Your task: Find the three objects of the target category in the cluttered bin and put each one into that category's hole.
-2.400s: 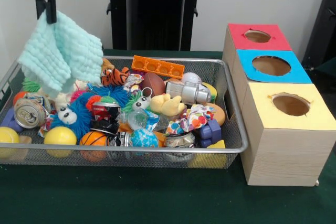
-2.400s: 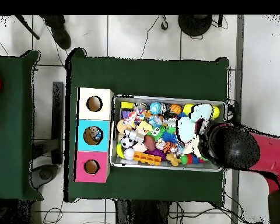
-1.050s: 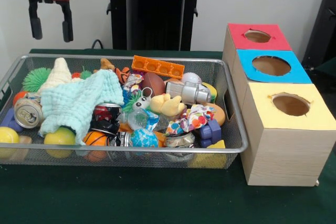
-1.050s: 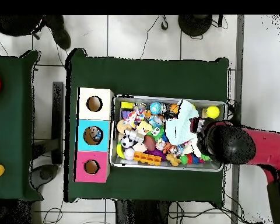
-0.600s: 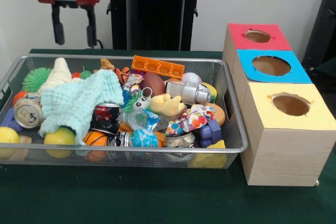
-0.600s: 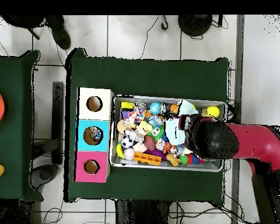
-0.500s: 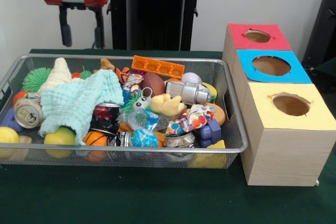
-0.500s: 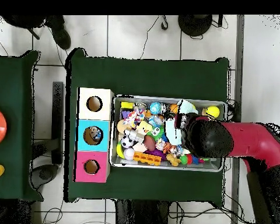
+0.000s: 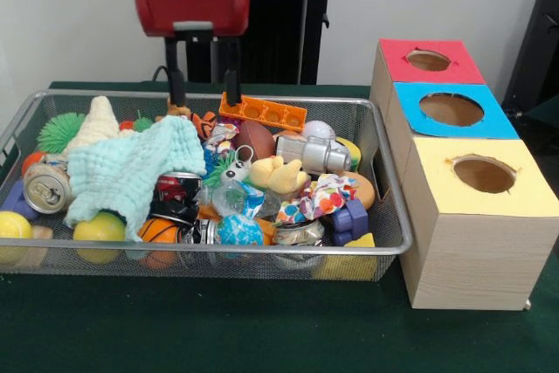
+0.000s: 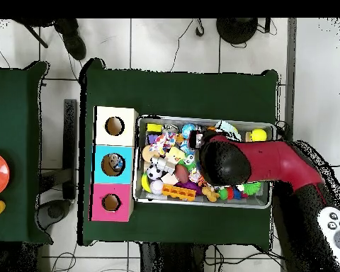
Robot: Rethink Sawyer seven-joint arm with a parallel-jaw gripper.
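Moved: pincer (image 9: pixel 204 86) rightward over silver wire-mesh bin (image 9: pixel 384 246) | Fingers spread, empty | Pale mint cloth (image 9: pixel 131 170) dropped; search continues, blue-framed hole (image 9: pixel 452 109) already fed.

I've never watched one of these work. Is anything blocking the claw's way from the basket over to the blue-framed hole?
Nothing visible does. The gripper hangs open and empty over the back of the bin. The blue-framed hole lies uncovered atop its wooden box, past the bin's end wall, between the red-framed hole and the yellow-framed hole.
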